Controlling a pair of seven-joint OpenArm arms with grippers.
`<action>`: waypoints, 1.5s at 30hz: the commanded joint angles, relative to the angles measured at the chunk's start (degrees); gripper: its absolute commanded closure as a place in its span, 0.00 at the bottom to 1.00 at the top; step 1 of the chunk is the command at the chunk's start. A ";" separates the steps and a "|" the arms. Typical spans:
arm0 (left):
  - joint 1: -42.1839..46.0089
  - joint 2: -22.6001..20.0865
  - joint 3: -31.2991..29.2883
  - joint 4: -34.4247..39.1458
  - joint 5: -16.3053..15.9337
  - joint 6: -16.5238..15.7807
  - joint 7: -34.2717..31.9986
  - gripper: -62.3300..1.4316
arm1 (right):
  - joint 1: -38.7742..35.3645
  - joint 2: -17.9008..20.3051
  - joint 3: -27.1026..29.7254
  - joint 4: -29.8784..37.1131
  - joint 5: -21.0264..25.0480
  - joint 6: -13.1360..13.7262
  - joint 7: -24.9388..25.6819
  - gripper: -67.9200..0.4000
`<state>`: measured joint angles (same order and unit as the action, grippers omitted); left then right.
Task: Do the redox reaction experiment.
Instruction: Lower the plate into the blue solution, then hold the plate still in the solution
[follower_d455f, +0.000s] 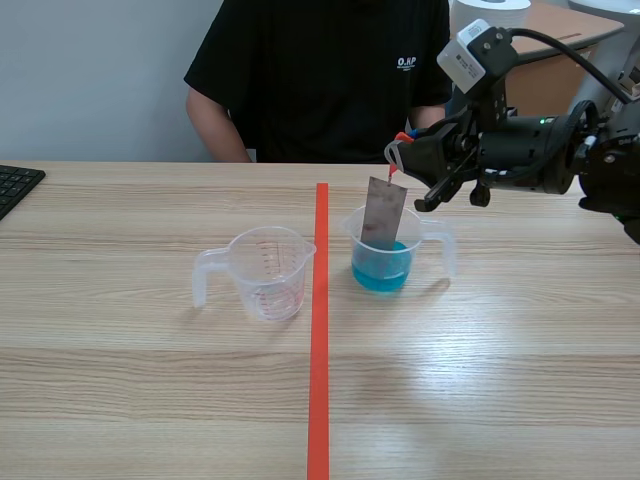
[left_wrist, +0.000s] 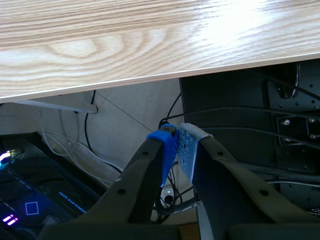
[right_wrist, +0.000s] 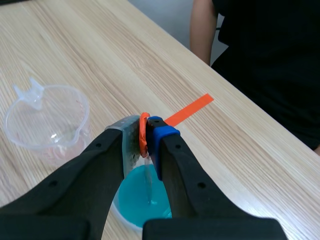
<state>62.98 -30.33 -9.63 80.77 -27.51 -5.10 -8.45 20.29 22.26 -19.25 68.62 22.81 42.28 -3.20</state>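
Right gripper (follower_d455f: 408, 158) pinched shut on what looks like an orange loop (right_wrist: 143, 132). Metal strip (follower_d455f: 385, 212) hangs from it, dipping into the blue-liquid cup (follower_d455f: 384, 268). The strip is likely light, stiff and swingy, so grip it by the loop. Left gripper (left_wrist: 180, 145) closed, empty.

Black right arm (follower_d455f: 540, 150), chunky round joints, tiny green light (follower_d455f: 541, 121) on top. White-grey camera box (follower_d455f: 468, 55) behind the right gripper (right_wrist: 146, 134), with a thick black cable (follower_d455f: 575, 52) looping off it. Gripper fingers are thick, matte black, with small round screw holes along each; blue right pad (right_wrist: 161, 137) on one tip. The left gripper (left_wrist: 178, 140) has the same black fingers with holes, blue left pad (left_wrist: 165, 150) and pale dotted pad (left_wrist: 189, 145). The person (follower_d455f: 320, 70) wears a black short-sleeved tee with small white chest lettering.
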 joint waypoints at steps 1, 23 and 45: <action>0.02 -0.02 -0.13 0.68 -0.15 -0.15 -0.72 0.91 | 1.29 -0.02 -0.26 0.11 -1.38 0.44 0.68 0.97; 0.00 -0.02 -0.13 0.68 -0.15 -0.15 -0.72 0.91 | 1.29 -0.70 -0.39 -0.68 -3.34 0.44 1.27 0.97; 0.00 -0.02 -0.13 0.68 -0.15 -0.15 -0.72 0.91 | 1.29 -0.68 -0.33 -0.61 -3.34 0.44 1.25 0.97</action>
<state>62.96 -30.35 -9.63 80.77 -27.51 -5.10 -8.43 20.78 21.10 -19.27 67.81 19.86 42.26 -1.52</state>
